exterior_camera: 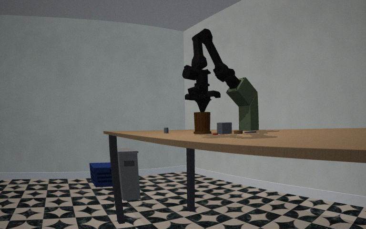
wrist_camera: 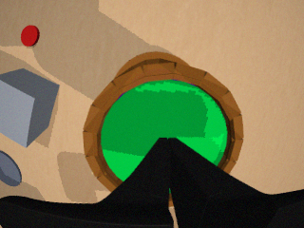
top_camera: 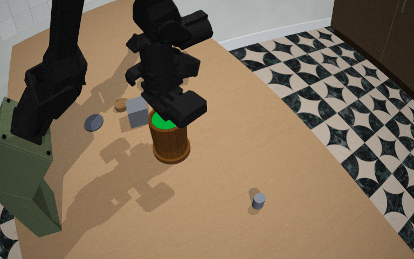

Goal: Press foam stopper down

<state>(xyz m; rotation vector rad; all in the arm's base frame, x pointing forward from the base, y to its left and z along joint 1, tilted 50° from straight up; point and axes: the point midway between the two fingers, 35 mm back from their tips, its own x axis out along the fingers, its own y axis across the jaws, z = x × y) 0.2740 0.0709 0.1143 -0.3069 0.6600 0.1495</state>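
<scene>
A brown wooden jar (top_camera: 169,143) (exterior_camera: 202,122) (wrist_camera: 102,104) stands upright on the table. A bright green foam stopper (top_camera: 159,120) (wrist_camera: 159,121) fills its mouth, and its top lies inside the rim. My black gripper (exterior_camera: 202,109) (wrist_camera: 166,146) is shut and empty, pointing straight down over the jar. Its joined fingertips reach the stopper's top below the rim. In the top view the gripper body hides the fingertips and part of the stopper.
A grey cube (top_camera: 136,111) (exterior_camera: 224,128) (wrist_camera: 26,110) stands close beside the jar. A small wooden disc (top_camera: 121,104), a dark grey disc (top_camera: 93,122) and a small red disc (wrist_camera: 29,36) lie near it. A small grey cylinder (top_camera: 258,200) (exterior_camera: 166,130) stands apart. The green arm base (top_camera: 21,170) is at the left.
</scene>
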